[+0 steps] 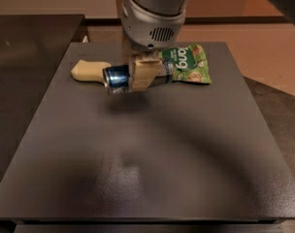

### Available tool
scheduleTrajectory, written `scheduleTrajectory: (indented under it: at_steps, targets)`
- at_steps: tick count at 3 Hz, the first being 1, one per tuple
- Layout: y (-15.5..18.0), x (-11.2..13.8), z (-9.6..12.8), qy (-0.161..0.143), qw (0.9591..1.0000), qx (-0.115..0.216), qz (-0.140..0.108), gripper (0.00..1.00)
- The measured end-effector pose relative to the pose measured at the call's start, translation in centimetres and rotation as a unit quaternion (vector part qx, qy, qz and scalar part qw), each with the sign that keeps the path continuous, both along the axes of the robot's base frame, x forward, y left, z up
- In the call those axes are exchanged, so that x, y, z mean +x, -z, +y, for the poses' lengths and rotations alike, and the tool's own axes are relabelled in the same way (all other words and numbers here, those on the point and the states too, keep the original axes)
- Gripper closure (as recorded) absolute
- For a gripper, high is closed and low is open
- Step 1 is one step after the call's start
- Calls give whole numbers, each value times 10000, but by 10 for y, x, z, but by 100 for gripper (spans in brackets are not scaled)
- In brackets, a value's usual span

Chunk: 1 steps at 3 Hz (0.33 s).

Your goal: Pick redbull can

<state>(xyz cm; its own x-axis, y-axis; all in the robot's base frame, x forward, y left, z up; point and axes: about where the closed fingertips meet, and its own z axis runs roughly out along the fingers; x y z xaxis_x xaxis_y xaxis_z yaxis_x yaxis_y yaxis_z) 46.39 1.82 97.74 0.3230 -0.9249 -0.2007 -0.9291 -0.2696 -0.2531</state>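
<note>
The redbull can (119,77) is blue and silver and lies on its side in my gripper (142,74), lifted above the dark table (152,144). Its silver end faces left toward the camera. The gripper's pale fingers (141,75) are shut around the can's middle, hanging under the grey wrist at the top centre. A shadow lies on the table below the can.
A pale yellow sponge (88,70) lies at the back left of the table, just behind the can. A green snack bag (188,63) lies at the back right, behind the gripper. The table's edges run on all sides, with floor beyond at the right.
</note>
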Motion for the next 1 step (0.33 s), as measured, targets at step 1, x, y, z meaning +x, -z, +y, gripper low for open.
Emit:
scheduleTrajectory:
  at_steps: [1]
  targets:
    - [-1, 0, 0, 1, 10000, 7, -11, 100]
